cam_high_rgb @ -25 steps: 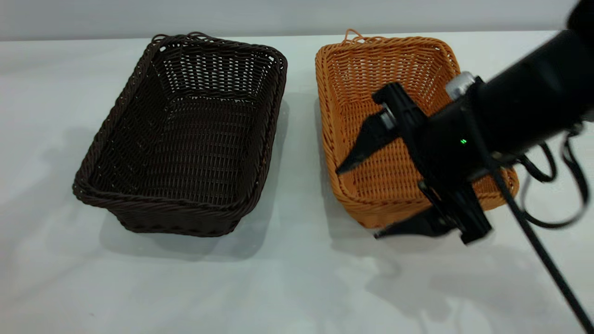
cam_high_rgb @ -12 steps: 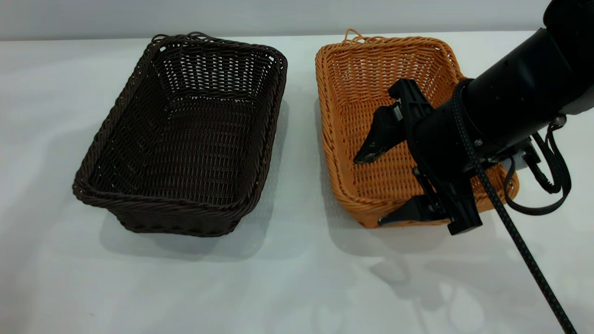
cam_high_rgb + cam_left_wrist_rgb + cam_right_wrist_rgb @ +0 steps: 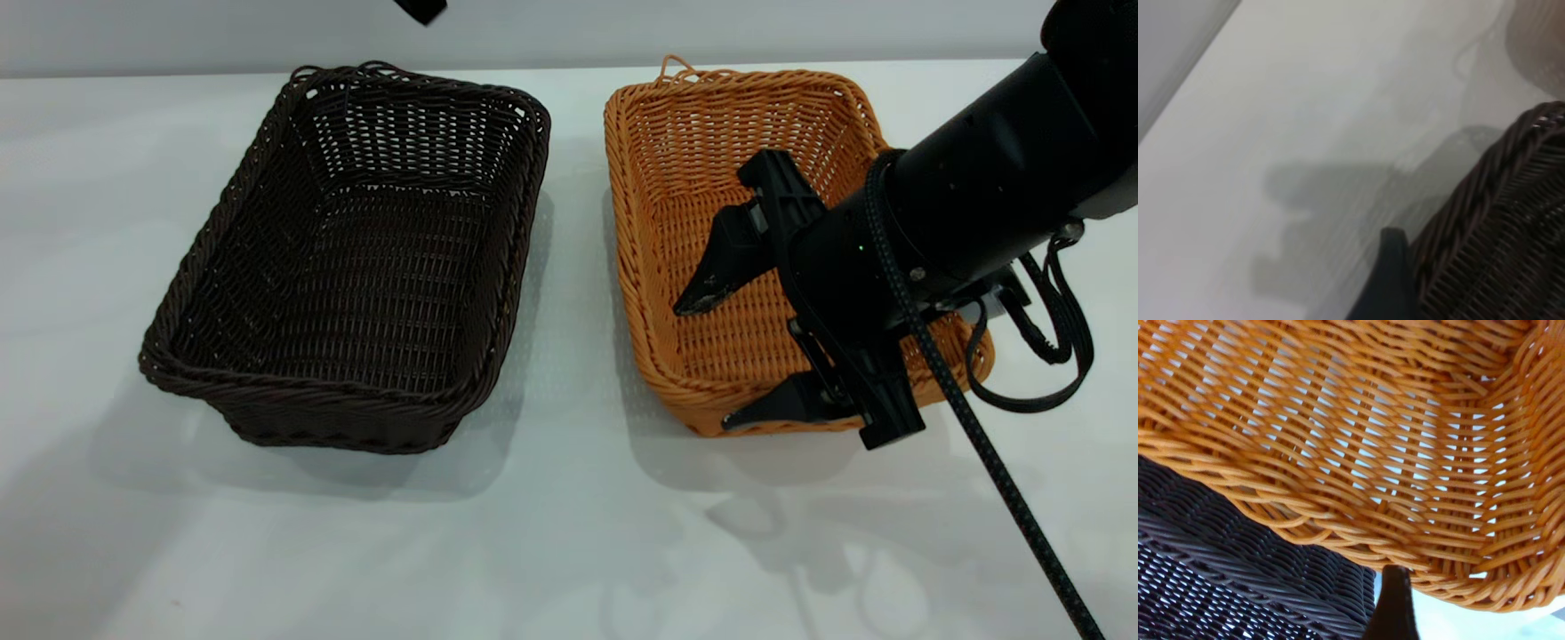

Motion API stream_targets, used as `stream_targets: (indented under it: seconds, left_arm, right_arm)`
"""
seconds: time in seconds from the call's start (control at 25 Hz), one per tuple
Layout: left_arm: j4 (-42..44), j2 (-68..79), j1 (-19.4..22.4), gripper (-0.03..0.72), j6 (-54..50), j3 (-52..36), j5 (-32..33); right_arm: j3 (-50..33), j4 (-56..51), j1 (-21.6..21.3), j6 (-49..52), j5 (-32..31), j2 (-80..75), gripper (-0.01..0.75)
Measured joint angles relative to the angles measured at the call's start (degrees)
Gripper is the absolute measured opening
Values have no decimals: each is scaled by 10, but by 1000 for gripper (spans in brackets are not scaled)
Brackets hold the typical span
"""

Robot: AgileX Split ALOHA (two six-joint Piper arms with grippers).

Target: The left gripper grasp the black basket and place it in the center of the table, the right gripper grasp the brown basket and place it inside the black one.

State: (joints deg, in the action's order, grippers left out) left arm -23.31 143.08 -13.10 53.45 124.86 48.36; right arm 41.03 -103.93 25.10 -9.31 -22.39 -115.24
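On the left of the table (image 3: 569, 551) we see the black basket (image 3: 356, 258) standing upright, with the brown basket (image 3: 756, 240) just beside it on the right, a strip of bare tabletop between them. From outside the rig we catch only a small black piece at the far top edge above the black basket, apparently part of the left arm; the left wrist view adds what that view lacks, one dark finger (image 3: 1388, 280) of the left gripper just beside the black basket's braided rim (image 3: 1485, 193), outside it over the table, though we cannot tell whether this gripper is open or closed. Further right, the right gripper (image 3: 701, 364) is spread wide and holds nothing: its far finger (image 3: 711, 280) hangs inside the brown basket while its near finger (image 3: 769, 409) lies outside the near wall, so the near rim sits between them. The right wrist view shows the brown weave (image 3: 1391, 453) close up, the black basket (image 3: 1238, 567) beyond it, and a single fingertip (image 3: 1391, 607).
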Motion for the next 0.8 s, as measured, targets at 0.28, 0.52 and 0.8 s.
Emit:
stream_targets:
  seconds: [0.28,0.52,0.8]
  left_arm:
    - [0,51,-9,539,57,5,-50]
    - [0,69,-9,515,62,8,-69]
    - [-21,64,-13,513,31,18,-47]
  right_arm:
    - [0,0,0,-9,-3,0,552]
    - [0,0,0,-13,-11,0,552]
    - [0,0,0,-13,-16,0,552]
